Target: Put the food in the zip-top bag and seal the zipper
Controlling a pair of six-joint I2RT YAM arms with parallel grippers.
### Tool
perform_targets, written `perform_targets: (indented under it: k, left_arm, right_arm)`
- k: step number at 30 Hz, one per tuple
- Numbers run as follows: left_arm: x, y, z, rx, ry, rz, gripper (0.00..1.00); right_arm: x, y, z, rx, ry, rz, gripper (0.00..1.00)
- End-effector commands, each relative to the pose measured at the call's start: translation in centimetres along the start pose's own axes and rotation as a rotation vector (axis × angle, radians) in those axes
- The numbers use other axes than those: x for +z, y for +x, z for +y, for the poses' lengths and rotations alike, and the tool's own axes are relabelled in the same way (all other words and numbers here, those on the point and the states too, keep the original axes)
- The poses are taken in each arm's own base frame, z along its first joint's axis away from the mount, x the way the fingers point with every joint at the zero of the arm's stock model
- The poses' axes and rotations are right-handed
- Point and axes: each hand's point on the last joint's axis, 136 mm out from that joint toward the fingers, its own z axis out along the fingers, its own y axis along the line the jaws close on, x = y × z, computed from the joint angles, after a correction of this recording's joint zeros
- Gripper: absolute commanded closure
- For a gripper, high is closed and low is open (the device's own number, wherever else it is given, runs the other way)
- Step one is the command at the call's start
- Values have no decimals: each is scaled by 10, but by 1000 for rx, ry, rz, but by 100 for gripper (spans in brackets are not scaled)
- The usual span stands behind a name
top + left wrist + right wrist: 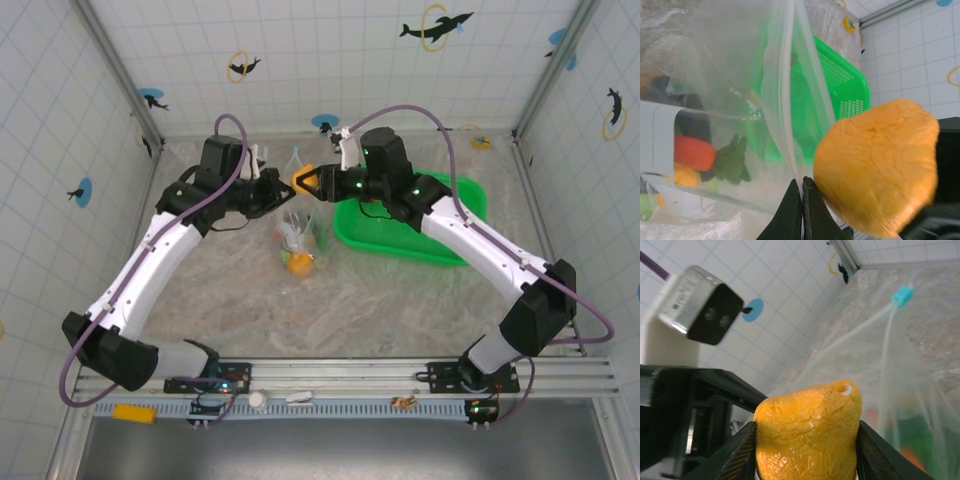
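Observation:
My left gripper (802,186) is shut on the mouth edge of the clear zip-top bag (715,90), pinching it by the pale zipper strip (785,75). In the top view that gripper (272,192) holds the bag (300,235) up so that it hangs to the table. Inside lie a red strawberry (694,152), a dark eggplant (687,122) and an orange citrus (299,263). My right gripper (807,440) is shut on a lumpy orange food piece (807,432), which hangs right beside the bag's mouth (303,181). A teal slider (902,295) sits on the zipper.
A green mesh basket (455,225) stands at the right, under my right arm and just beside the bag. Tiled walls with metal corner posts close the table in at the back and both sides. The left arm's camera housing (700,305) is close to my right fingers.

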Motion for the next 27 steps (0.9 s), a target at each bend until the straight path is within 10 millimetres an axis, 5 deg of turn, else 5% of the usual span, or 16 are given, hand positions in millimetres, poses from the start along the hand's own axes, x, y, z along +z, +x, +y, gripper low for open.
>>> perform_targets:
  k: [1, 4, 8, 12, 18, 27]
  left_arm:
    - [-10, -7, -10, 42, 17, -25, 100]
    - [-12, -8, -11, 51, 9, -29, 100]
    - [-17, -15, 1, 68, -98, -41, 100]
    - [-33, -36, 8, 115, -251, -82, 100]
    - [-53, -66, 6, 166, -375, -164, 100]
    - [-35, -49, 3, 175, -319, -90, 100]
  right_arm:
    - [13, 27, -24, -41, 133, 98, 54]
    - [14, 37, -46, -86, 263, 159, 55]
    - [5, 25, -66, -187, 464, 185, 55]
    - [3, 18, -58, -249, 507, 166, 53]
    - [17, 35, -49, -247, 480, 208, 53]
    - [32, 58, -42, -187, 388, 250, 50]
